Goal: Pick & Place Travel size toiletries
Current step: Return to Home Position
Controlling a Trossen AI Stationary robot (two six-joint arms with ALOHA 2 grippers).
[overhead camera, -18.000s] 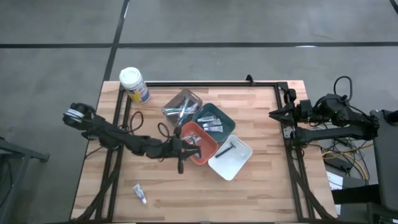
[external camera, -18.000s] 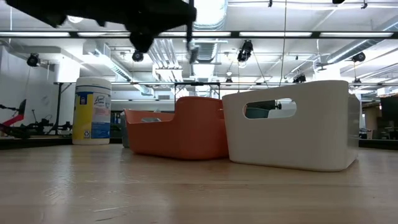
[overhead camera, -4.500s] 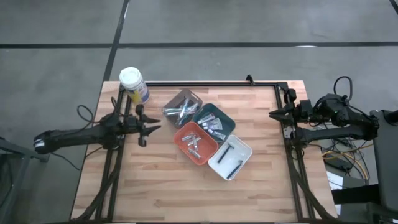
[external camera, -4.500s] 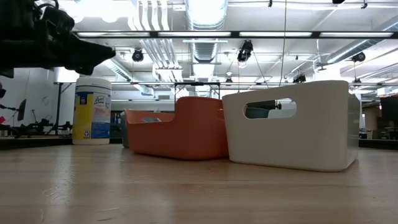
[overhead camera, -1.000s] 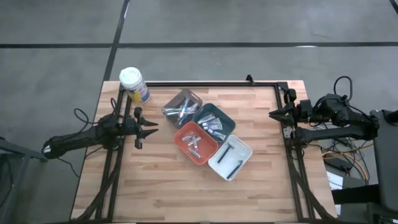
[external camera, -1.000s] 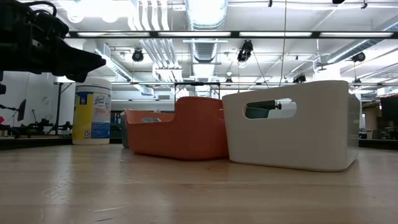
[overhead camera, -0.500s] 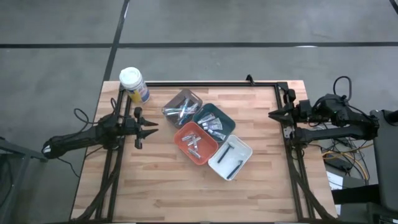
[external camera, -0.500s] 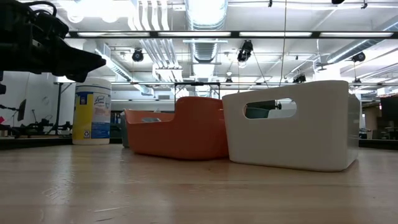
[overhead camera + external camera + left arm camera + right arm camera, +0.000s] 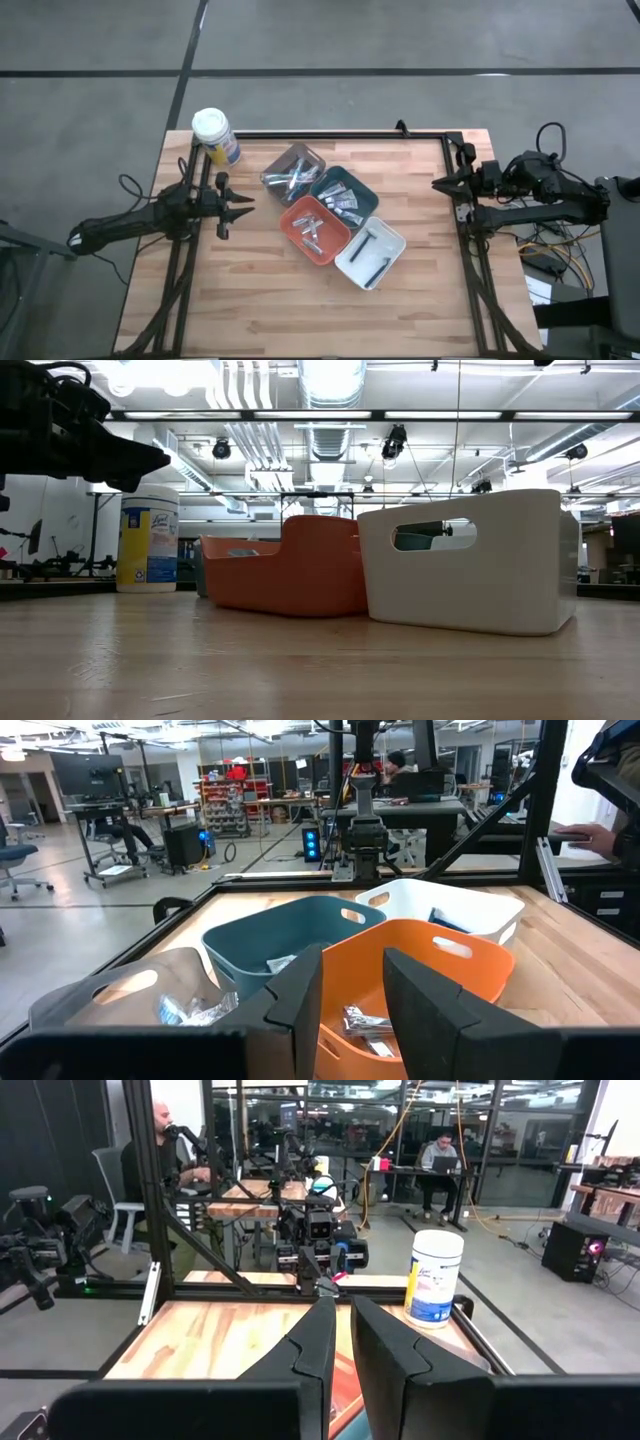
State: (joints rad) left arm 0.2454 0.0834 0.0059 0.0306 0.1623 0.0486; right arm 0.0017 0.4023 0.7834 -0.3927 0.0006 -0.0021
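Note:
The toiletries lie in four trays in the middle of the table. Silver tubes (image 9: 310, 229) rest in the orange tray (image 9: 330, 250), small tubes (image 9: 345, 203) in the teal tray (image 9: 358, 183). Thin sticks (image 9: 290, 176) fill the clear grey tray (image 9: 312, 153), and dark long-handled pieces (image 9: 372, 250) lie in the white tray (image 9: 392, 238). My left gripper (image 9: 243, 204) hovers open over the table's left part, pointing at the trays and holding nothing; its wrist view shows its own fingers (image 9: 352, 960) apart. My right gripper (image 9: 436, 184) waits shut at the table's right edge (image 9: 342, 1305).
A white-lidded yellow-blue canister (image 9: 215, 135) stands at the far left corner. A black frame rail (image 9: 330, 133) runs along the far edge, with more rails down both sides. Bare wood (image 9: 280, 310) spreads across the near half. People sit at desks in the room beyond (image 9: 440, 1155).

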